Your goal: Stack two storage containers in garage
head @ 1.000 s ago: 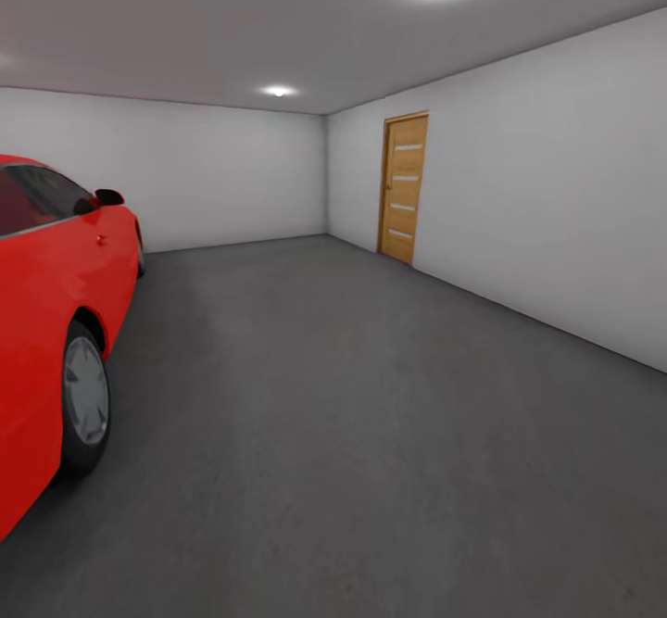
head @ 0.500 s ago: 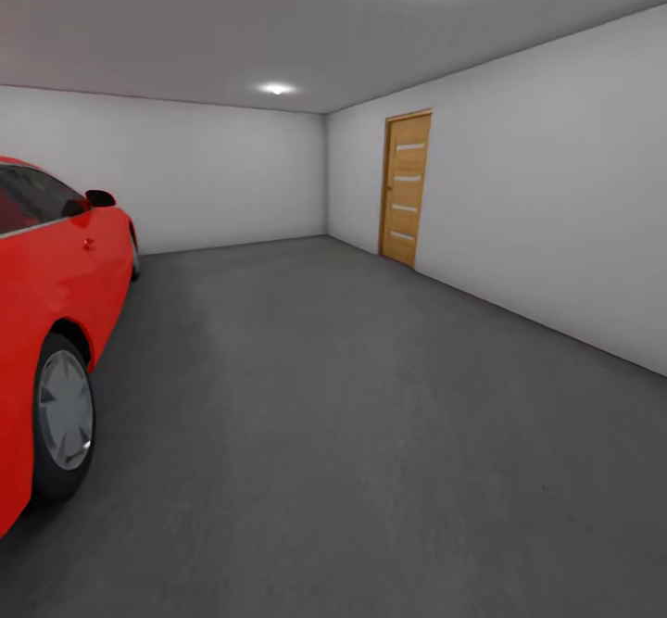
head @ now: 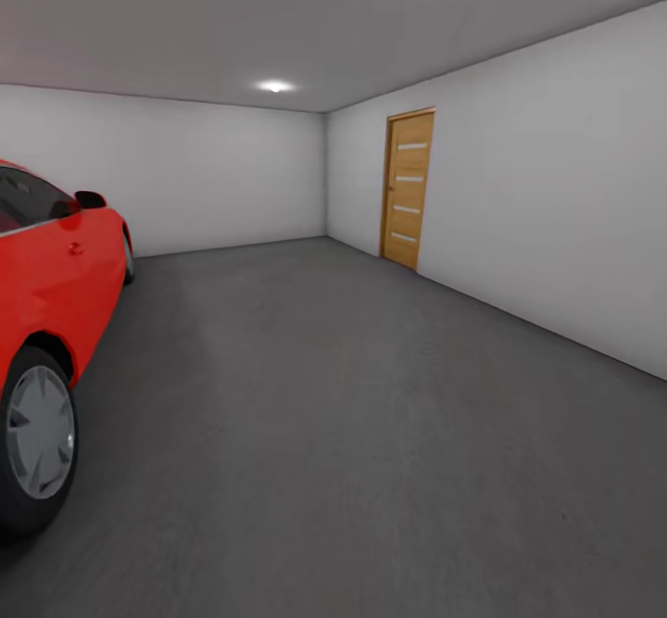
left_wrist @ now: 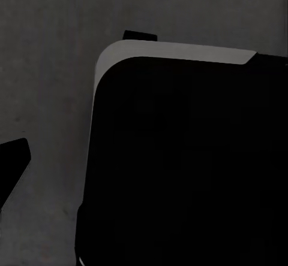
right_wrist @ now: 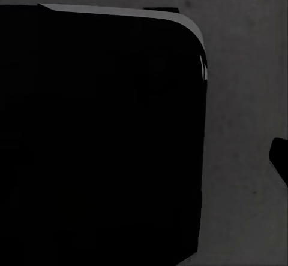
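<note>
You are looking into the bare white-walled garage (head: pixel 232 173) from the head camera. The dark grey rough concrete floor (head: pixel 352 414) stretches ahead of you to the far wall. At your left stands the glossy red car (head: pixel 51 284), with its grey-hubbed rear wheel (head: pixel 37 433) close to the near edge of the picture. On the wall at your right, near the far corner, sits the wood-panelled door with pale horizontal slats (head: pixel 408 187). Two round ceiling lights (head: pixel 275 86) glow overhead.

In your left wrist view, a large black rounded body with a pale grey rim (left_wrist: pixel 180 158) hangs over the same grey concrete. Your right wrist view gives a matching black rounded body (right_wrist: pixel 102 134) above the concrete. Whether either gripper is spread or closed, or has hold of anything, you cannot tell from these pictures.
</note>
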Controlling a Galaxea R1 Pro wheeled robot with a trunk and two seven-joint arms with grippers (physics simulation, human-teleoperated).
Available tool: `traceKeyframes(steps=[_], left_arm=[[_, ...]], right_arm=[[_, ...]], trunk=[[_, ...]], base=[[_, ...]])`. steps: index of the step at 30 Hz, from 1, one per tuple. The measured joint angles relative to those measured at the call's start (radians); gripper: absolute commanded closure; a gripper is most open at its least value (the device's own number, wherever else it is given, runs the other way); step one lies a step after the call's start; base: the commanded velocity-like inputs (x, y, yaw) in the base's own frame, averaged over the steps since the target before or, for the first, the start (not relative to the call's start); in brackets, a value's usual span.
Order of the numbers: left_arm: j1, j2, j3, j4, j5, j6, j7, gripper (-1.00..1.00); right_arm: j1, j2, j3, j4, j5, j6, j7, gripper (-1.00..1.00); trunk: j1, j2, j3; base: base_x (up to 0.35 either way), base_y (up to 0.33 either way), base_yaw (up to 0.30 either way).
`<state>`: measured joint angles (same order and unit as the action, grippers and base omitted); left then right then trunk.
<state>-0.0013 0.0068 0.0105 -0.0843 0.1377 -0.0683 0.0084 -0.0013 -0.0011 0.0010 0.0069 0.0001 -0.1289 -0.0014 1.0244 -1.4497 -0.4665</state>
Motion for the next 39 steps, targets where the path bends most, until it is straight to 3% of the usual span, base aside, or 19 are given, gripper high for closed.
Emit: traceKeyframes(steps=[39], left_arm=[[0.0, -0.001, 0.0, 0.0, 0.0, 0.0, 0.0, -1.0]], right_arm=[[0.0, 0.002, 0.002, -0.004, 0.009, -0.002, 0.0, -1.0]], trunk=[[0.0, 0.0, 0.0]], base=[[0.321, 0.0, 0.0]])
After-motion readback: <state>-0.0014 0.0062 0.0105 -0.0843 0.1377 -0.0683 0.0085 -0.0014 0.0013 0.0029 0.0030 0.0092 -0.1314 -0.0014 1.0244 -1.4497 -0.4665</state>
